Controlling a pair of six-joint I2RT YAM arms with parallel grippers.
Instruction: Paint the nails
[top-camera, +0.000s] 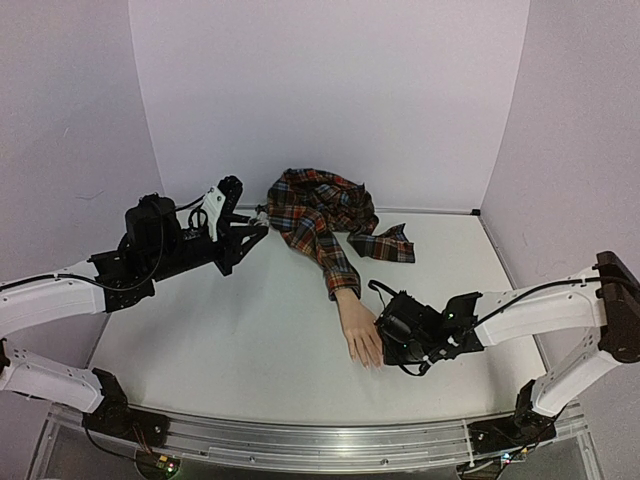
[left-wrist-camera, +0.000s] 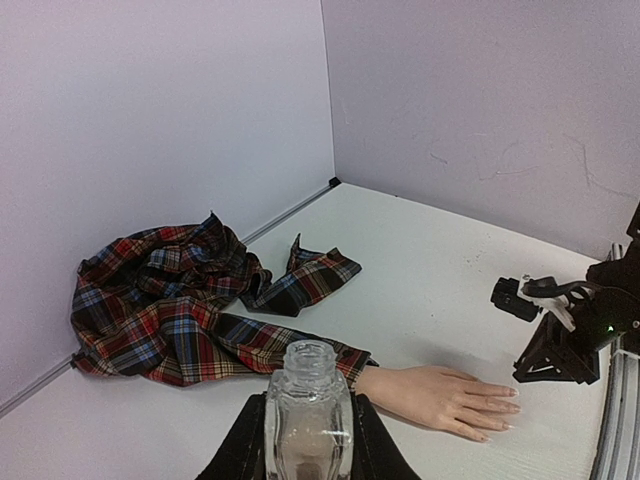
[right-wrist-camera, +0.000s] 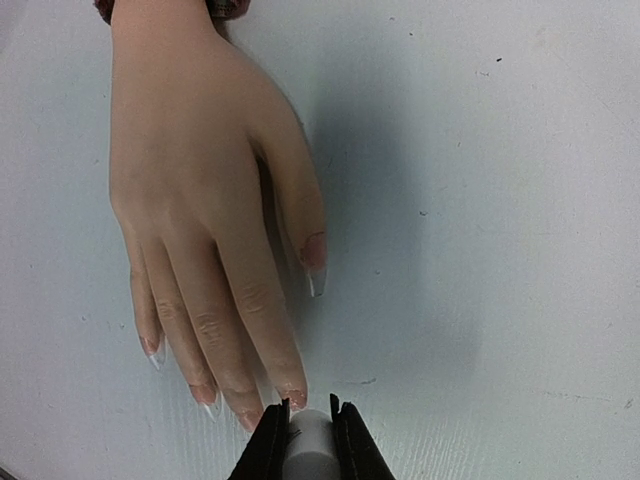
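Clamped between the closed fingers of the left gripper (left-wrist-camera: 308, 440), nearest its wrist camera, a small clear glass bottle (left-wrist-camera: 308, 410) stands upright, mouth open. The right gripper (right-wrist-camera: 309, 415), likewise shut, pinches a pale cylinder (right-wrist-camera: 310, 445) just off the fingertips of the peach mannequin hand (right-wrist-camera: 200, 200). That hand lies palm down on the white table (top-camera: 250, 340), its long axis running from the plaid sleeve (top-camera: 318, 225) toward the near edge, its long nails (right-wrist-camera: 314, 262) pointing at the arms' bases, with pale lilac walls (top-camera: 330, 80) behind.

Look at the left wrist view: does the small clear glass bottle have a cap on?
No, the small clear glass bottle shows an open, uncapped neck.
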